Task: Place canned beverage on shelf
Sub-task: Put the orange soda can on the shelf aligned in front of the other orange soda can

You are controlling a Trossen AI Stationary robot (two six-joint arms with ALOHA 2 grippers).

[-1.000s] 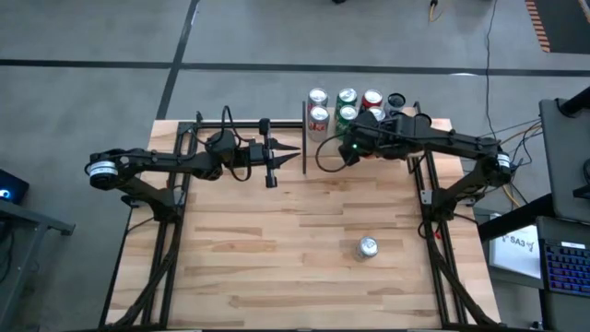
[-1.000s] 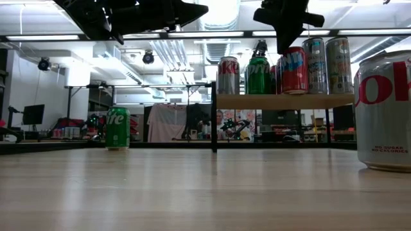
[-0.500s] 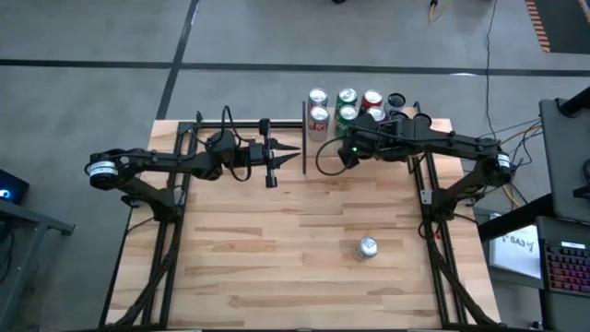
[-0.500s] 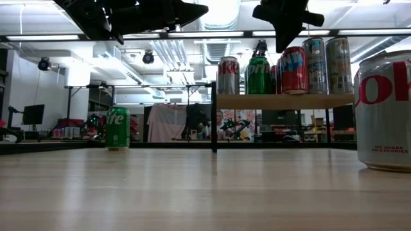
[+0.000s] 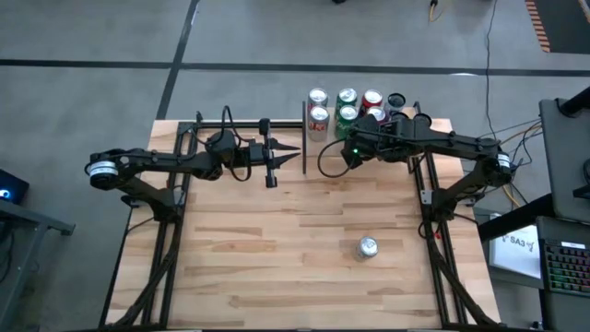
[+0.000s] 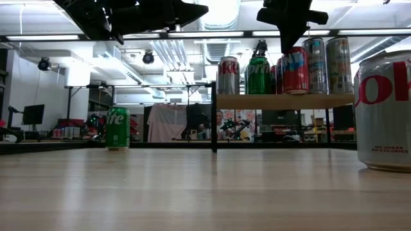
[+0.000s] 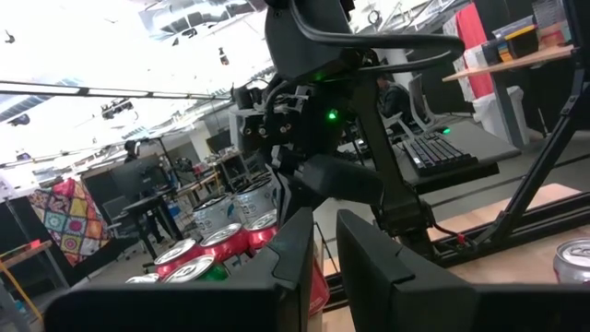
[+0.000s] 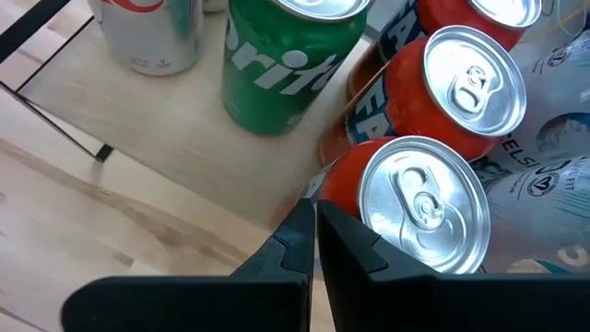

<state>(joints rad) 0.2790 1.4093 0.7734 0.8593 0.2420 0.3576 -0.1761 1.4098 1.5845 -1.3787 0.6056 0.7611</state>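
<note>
Nearest, at the near right of the large striped butcher-block tabletop [image 5: 277, 249], a silver cola can with red lettering [image 5: 368, 246] stands upright and alone, well apart from both arms; in the low view it looms at the right edge [image 6: 384, 110]. Farther back on the left side, the left gripper [image 5: 293, 154] hangs above the table pointing right toward the shelf, its two dark fingers [image 7: 369, 258] nearly together with only a thin gap and nothing between them. A green soda can [image 6: 117, 128] stands upright far off to the left in the low view. At the far right, the right gripper [image 5: 347, 153] hangs just at the near edge of the small light-wood shelf with thin black metal posts [image 5: 305, 129], its fingers [image 8: 346, 244] pressed together and empty, just in front of the front red can. On the shelf board [image 6: 282, 101] the canned beverages stand upright and close together: two silver cans, two green cans, several red cans [image 8: 419, 198] and pale cans beyond them.
</note>
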